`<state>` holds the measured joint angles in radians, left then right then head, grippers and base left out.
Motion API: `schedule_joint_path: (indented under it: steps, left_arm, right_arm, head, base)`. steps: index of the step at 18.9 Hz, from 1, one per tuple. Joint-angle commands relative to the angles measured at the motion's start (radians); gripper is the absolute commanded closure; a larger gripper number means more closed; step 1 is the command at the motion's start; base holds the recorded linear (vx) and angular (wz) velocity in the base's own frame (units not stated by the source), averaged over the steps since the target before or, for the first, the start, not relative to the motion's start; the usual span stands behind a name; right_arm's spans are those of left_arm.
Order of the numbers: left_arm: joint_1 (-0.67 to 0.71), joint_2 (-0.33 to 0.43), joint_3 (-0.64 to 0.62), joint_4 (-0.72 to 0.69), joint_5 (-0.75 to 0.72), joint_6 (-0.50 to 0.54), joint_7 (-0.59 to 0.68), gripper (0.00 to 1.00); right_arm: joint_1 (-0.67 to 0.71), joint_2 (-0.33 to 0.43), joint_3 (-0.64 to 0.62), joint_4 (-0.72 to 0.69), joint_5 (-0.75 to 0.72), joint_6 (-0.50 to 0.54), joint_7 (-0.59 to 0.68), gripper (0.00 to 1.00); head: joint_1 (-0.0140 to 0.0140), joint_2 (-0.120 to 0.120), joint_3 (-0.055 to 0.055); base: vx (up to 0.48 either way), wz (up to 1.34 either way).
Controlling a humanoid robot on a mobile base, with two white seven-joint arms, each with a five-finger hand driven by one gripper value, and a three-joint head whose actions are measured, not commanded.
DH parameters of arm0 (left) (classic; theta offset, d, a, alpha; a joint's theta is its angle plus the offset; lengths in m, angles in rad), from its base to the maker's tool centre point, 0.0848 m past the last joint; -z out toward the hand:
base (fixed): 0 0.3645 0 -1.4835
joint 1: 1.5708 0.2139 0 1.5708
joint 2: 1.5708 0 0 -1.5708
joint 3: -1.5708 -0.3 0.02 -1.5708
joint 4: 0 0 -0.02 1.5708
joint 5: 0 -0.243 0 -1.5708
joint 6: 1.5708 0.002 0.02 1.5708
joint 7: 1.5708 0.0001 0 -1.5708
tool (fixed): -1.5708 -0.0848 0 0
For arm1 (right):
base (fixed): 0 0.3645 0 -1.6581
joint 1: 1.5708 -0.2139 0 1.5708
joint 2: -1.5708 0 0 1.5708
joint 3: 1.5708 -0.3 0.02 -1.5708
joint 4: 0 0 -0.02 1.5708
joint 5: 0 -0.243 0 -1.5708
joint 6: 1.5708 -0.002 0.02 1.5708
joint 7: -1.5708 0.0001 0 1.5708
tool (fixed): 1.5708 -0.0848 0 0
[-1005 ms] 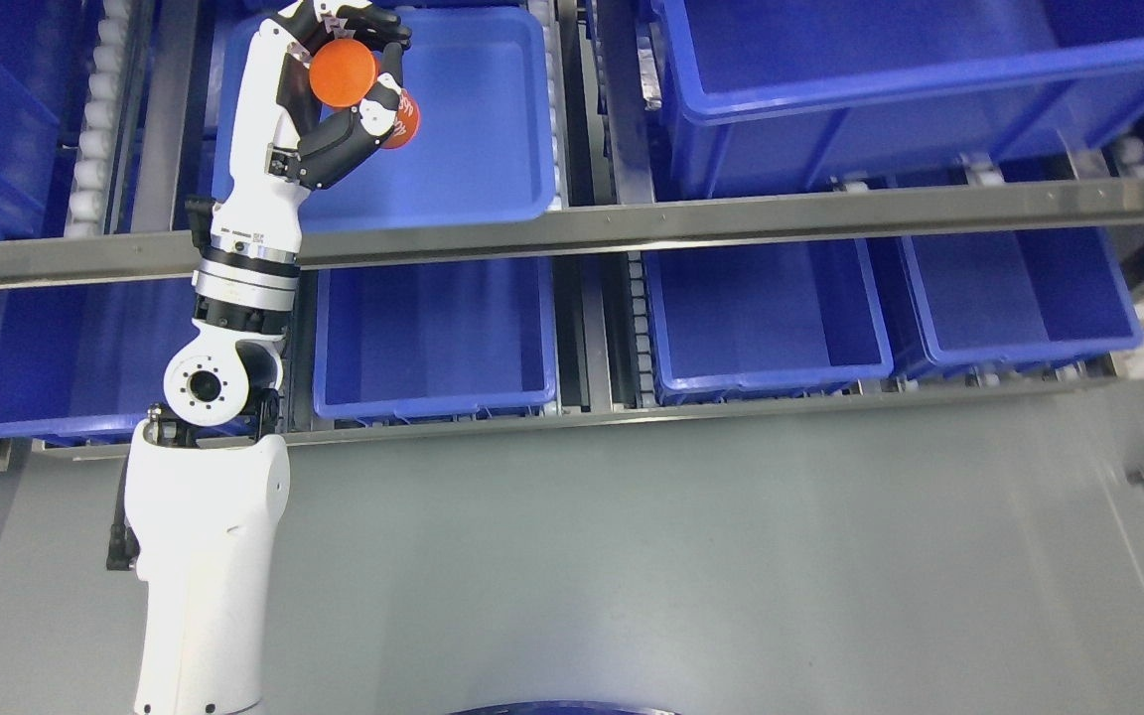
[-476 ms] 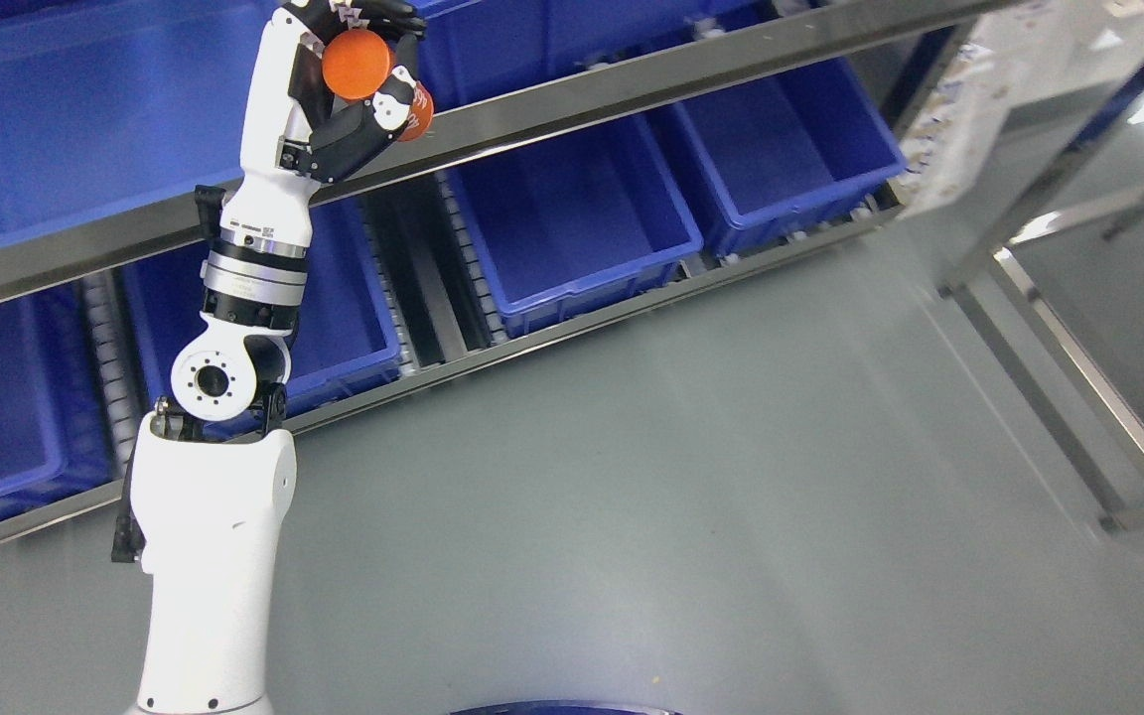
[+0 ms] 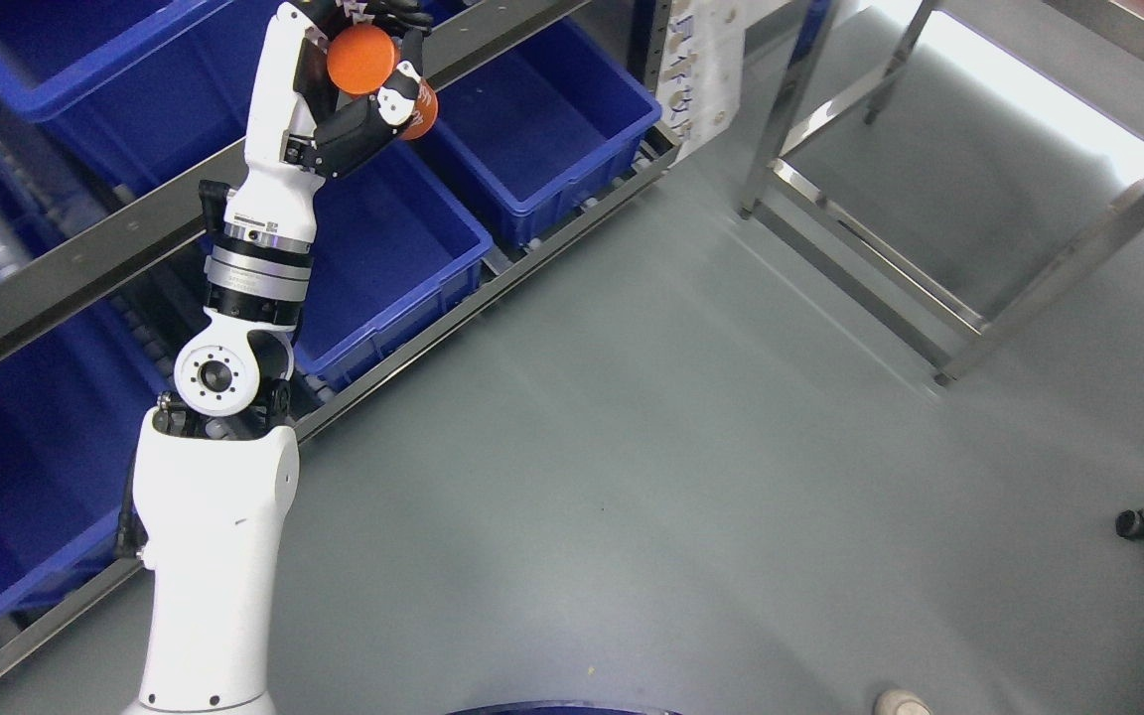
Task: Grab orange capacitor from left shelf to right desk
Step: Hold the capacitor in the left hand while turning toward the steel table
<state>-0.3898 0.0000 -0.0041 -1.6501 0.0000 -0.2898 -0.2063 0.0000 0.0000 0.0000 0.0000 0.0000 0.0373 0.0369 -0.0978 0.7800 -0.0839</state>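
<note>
At the top left of the head view, the orange capacitor [image 3: 365,58] sat clamped in the raised left hand [image 3: 358,79].

The capacitor was a short orange cylinder, its flat round end facing the camera and white print on its side by the thumb. The dark fingers [image 3: 358,129] curled tight around it, holding it in the air over the metal shelf rail [image 3: 85,253] and the blue bins [image 3: 532,149]. To the right stood a steel table frame [image 3: 929,298] on the grey floor [image 3: 681,497], well apart from the hand. A shoe tip [image 3: 902,704] showed at the bottom edge.
</note>
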Motion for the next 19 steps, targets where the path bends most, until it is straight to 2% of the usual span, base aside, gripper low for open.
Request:
schedule_joint_path:
  steps: [1, 8, 19]
  left_arm:
    - [-0.001, 0.017, -0.056, 0.003, 0.008, 0.005, 0.001, 0.96]
    - [0.0, 0.017, -0.093, 0.006, 0.015, 0.005, 0.004, 0.96]
    - [0.008, 0.017, -0.18, 0.006, 0.015, 0.009, 0.01, 0.95]
  right_arm:
    - [0.014, -0.017, -0.011, -0.034, 0.0, 0.0, -0.005, 0.0]
    - [0.014, -0.017, -0.011, -0.034, 0.0, 0.0, -0.005, 0.0]
    - [0.014, -0.017, -0.011, -0.034, 0.0, 0.0, -0.005, 0.0]
  head:
    - [0.0, 0.0, 0.0]
    - [0.0, 0.0, 0.0]
    - [0.0, 0.0, 0.0]
  base:
    - [0.122, -0.59]
    - [0.177, -0.62]
    - [0.301, -0.43]
